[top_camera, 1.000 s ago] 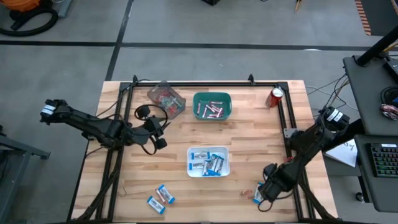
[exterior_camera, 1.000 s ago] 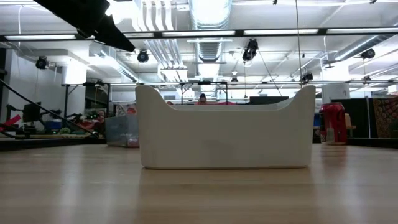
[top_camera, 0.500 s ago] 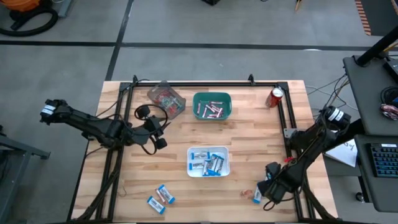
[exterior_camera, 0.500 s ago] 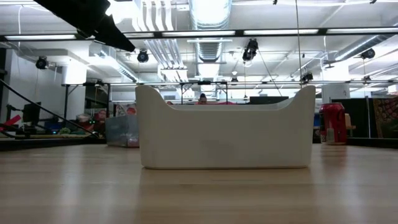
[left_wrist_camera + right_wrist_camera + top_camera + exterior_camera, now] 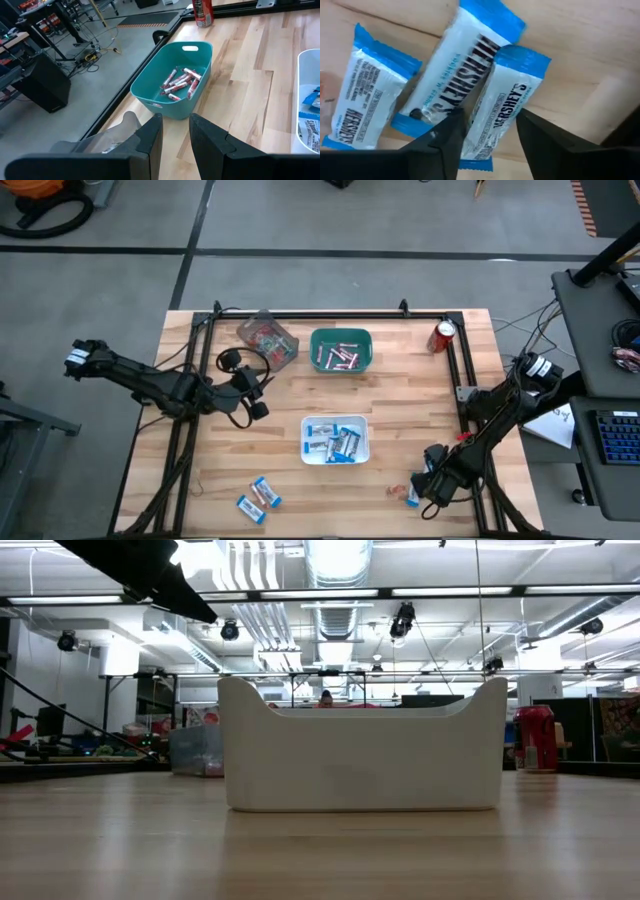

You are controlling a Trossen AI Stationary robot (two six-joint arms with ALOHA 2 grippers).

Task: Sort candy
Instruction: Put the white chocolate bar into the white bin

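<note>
Right claw (image 5: 428, 492) above packets (image 5: 470, 105) near table edge (image 5: 510, 510).

A workshop lab: exposed ceiling ducts (image 5: 335, 580), strip lights, concrete floor (image 5: 300, 280).

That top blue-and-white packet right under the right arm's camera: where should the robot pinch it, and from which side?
Probably across its narrow width at mid-length, coming straight down from above. The packet lies flat, partly overlapping a second packet, so its long sides are the easiest edges to get at. The right tool hangs over it with one finger on each side of it. A third packet lies apart.
</note>
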